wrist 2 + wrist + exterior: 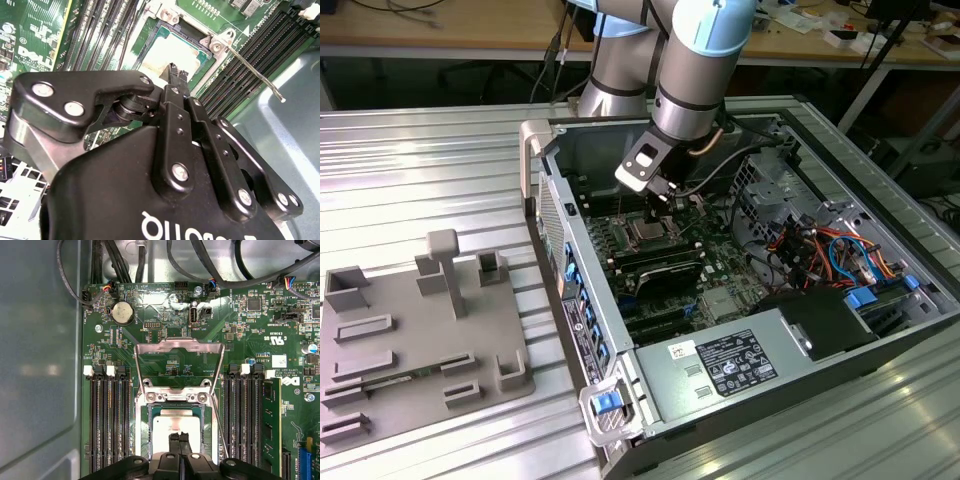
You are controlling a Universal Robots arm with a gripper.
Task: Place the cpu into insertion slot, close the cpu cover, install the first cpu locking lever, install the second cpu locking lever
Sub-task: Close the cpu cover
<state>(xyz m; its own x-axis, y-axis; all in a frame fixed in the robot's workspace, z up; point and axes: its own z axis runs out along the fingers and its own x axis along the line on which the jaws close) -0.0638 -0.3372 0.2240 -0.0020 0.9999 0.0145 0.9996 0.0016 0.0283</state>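
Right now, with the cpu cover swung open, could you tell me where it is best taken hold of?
Probably the free cross bar of the cpu cover, farthest from its hinge at the insertion slot. It is thin, flat and seems raised off the board, so pinch across it from above.

The black gripper (172,70) takes the whole foreground, with its link arms and silver screws in plain sight. Its two fingers are pressed together into one narrow tip with nothing between them. Just beyond this tip, near the centre of the frame, the cpu (172,50) lies flat with its pale metal face up inside the insertion slot (165,29). Rows of long black memory slots (100,30) run along both sides of the slot on the green motherboard (30,35). From a silver bracket beside it, a thin locking lever (255,70) reaches across the memory slots toward the grey case wall (295,85).
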